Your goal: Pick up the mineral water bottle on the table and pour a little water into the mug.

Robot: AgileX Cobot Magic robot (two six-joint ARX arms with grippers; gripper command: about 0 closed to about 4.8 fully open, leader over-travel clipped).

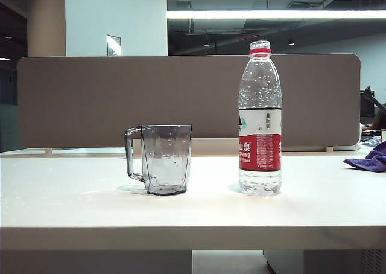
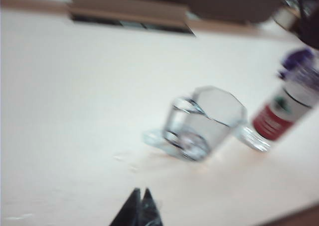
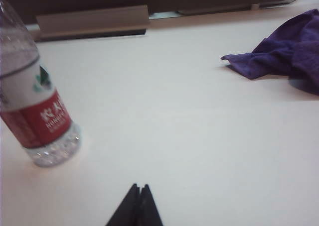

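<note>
Mineral water bottle [image 1: 260,120] stands upright on the table [image 1: 90,207], right of centre, cap off, red neck ring showing, droplets inside its upper half. Mug [image 1: 160,159] stands just to its left, near but apart, handle pointing left. A few droplets cling to the mug's walls; whether any water pools at its base cannot be told. Purple cloth [image 1: 368,159] lies at the far right edge of the table.

Neither arm shows in the exterior view. Left gripper [image 2: 140,206] hangs over the near table, short of the mug; its dark fingertips meet at a point, nothing between them. That view is blurred. Right gripper [image 3: 139,203] sits over the near table to the right of the bottle, tips likewise pressed together, holding nothing.

Judgement: task at its very start. Bottle not yet grasped or lifted; the approach, grip, lift, tilt over the mug and pour all remain.
</note>
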